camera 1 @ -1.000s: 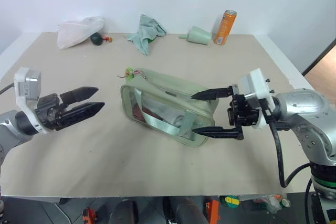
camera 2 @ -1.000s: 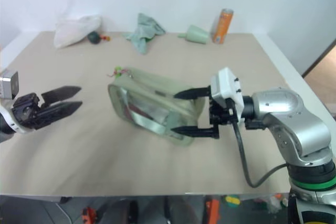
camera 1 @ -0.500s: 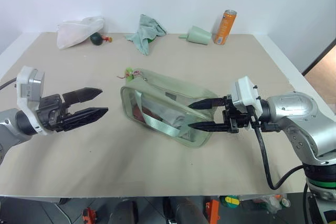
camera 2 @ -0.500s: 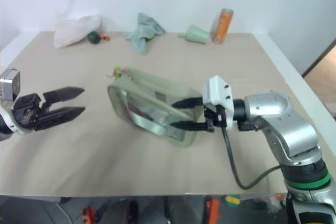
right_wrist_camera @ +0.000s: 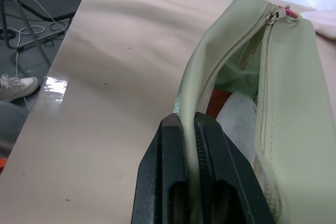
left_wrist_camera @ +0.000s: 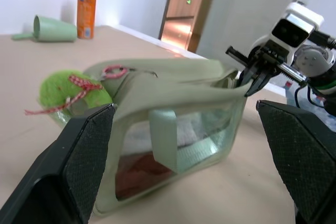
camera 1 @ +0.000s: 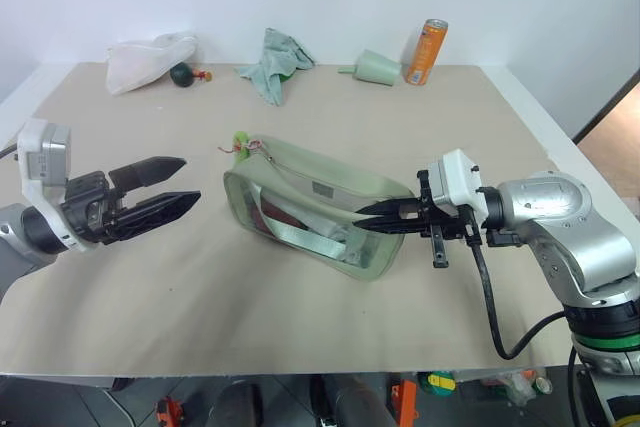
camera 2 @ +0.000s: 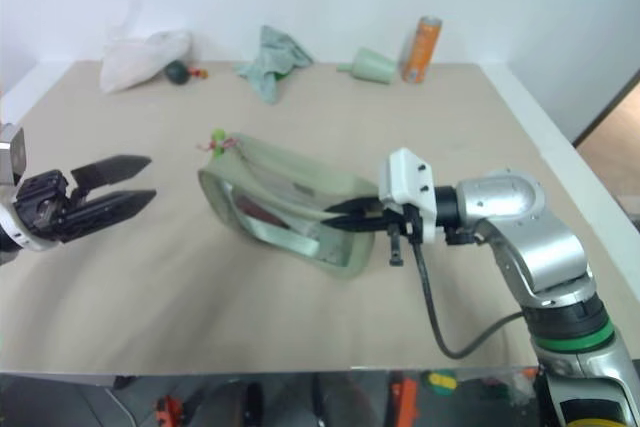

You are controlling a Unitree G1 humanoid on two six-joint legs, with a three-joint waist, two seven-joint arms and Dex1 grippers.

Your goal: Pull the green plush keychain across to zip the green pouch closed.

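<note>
On the beige table (camera 1: 300, 327), right fingers (right_wrist_camera: 173, 182) pinch the unzipped green pouch (camera 1: 310, 202); left fingers (camera 1: 150, 169) spread.

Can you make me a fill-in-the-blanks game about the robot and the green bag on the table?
1. The right claw is ____ on the end of the green pouch.
2. The left claw is ____ and holds nothing.
3. The green plush keychain hangs at the pouch's end nearer the ____ claw.
4. The can at the back of the table is ____ in colour.

Missing words: shut, open, left, orange
</note>
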